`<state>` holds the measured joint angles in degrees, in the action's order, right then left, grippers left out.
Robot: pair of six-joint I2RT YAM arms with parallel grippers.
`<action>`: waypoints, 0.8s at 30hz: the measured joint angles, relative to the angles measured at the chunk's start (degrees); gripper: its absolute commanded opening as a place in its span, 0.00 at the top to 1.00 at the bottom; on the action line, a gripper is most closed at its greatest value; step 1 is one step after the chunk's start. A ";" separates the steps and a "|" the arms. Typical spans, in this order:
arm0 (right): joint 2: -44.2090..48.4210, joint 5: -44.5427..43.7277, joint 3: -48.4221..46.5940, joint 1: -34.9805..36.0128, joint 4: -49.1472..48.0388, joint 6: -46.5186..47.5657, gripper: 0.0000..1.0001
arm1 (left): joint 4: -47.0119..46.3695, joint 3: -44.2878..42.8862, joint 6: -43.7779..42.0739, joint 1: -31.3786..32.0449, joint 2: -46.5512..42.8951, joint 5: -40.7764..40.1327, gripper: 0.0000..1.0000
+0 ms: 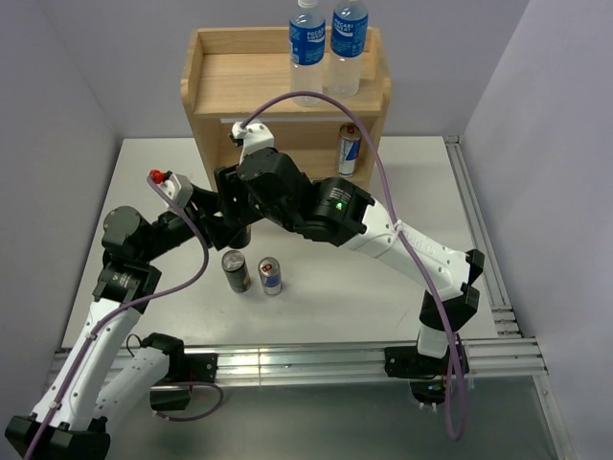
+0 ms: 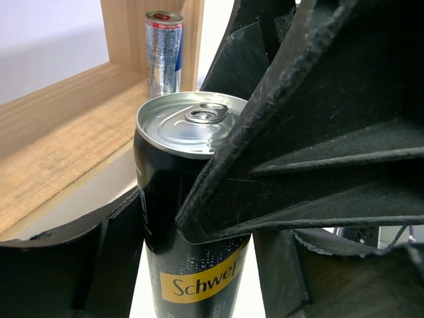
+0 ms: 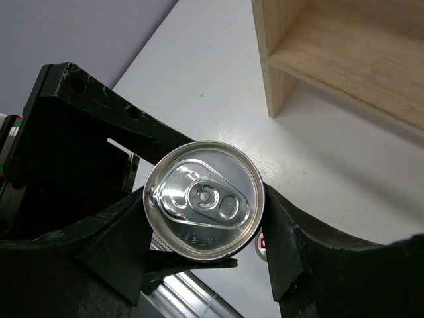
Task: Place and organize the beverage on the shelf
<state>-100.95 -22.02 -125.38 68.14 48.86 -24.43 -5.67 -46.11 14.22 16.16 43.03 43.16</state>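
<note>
A black Schweppes can (image 2: 192,165) is held upright above the table, in front of the wooden shelf's left part. My right gripper (image 3: 202,218) is shut on it from above, fingers pressing both sides of its silver top (image 3: 202,199). My left gripper (image 2: 199,225) grips the same can lower down; its left finger (image 2: 126,225) touches the can, and its other tip is hidden behind the right gripper's finger. In the top view both grippers (image 1: 235,206) meet in front of the shelf's left side. A silver-blue can (image 1: 350,149) stands on the lower tier at the right.
Two water bottles (image 1: 306,43) (image 1: 348,43) stand on the shelf's top board at the right. A dark can (image 1: 236,270) and a silver-blue can (image 1: 271,276) stand on the white table near the front. Metal rails run along the front and right edges.
</note>
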 measured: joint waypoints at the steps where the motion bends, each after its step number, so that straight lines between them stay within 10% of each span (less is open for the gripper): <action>1: -0.15 0.09 -0.22 -0.15 0.09 0.02 0.87 | 0.17 0.00 -0.11 0.07 0.02 -0.24 0.41; 6: -1.38 0.20 -2.71 -0.20 1.88 0.28 0.87 | 0.35 -0.07 -0.44 0.50 -0.07 -1.09 0.50; 16: -2.54 0.22 -4.72 -0.28 2.97 0.59 0.71 | 2.25 -0.87 -1.68 1.22 0.20 -3.21 0.97; 24: -2.47 0.26 -3.61 -0.79 0.61 0.68 0.65 | 3.43 -1.18 -2.45 1.68 0.17 -6.69 1.00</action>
<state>-103.42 -21.76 -128.99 67.35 49.47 -23.75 -2.24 -47.29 11.77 17.85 43.20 36.47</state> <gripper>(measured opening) 0.671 0.638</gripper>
